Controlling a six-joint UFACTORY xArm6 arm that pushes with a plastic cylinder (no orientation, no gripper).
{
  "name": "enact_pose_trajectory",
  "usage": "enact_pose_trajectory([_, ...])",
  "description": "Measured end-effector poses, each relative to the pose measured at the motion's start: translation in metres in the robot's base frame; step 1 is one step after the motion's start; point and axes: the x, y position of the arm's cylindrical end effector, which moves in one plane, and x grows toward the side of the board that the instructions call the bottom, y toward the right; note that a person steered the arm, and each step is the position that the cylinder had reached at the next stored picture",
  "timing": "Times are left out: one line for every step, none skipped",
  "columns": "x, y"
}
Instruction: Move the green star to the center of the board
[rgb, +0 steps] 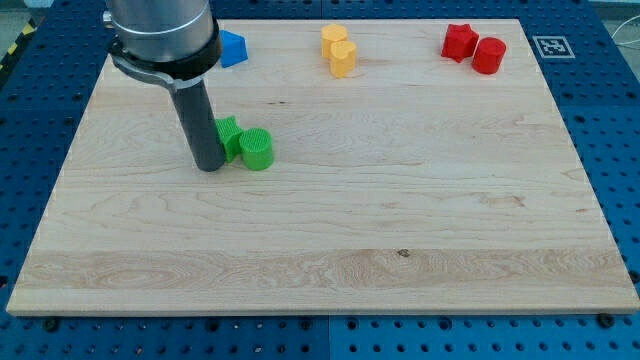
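Observation:
The green star (229, 135) lies on the wooden board (400, 220) in its left half, partly hidden behind my rod. A green cylinder (257, 149) touches the star on its right. My tip (209, 166) rests on the board just left of the green star, against its left side.
A blue block (232, 48) sits at the view's top left, partly hidden by the arm. Two yellow blocks (339, 49) sit together at top centre. A red star (459, 42) and a red cylinder (489, 55) sit at top right. A marker tag (549, 46) lies off the board's top right corner.

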Motion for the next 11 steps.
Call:
enact_pose_trajectory([0.015, -0.023])
enact_pose_trajectory([0.016, -0.068])
enact_pose_trajectory([-0.003, -0.07])
enact_pose_trajectory([-0.03, -0.059])
enact_pose_trajectory([-0.034, -0.018])
enact_pose_trajectory([-0.034, 0.017])
enact_pose_trajectory([-0.03, 0.047])
enact_pose_trajectory([-0.029, 0.08])
enact_pose_trajectory([-0.028, 0.119])
enact_pose_trajectory([-0.023, 0.148])
enact_pose_trajectory([-0.022, 0.098])
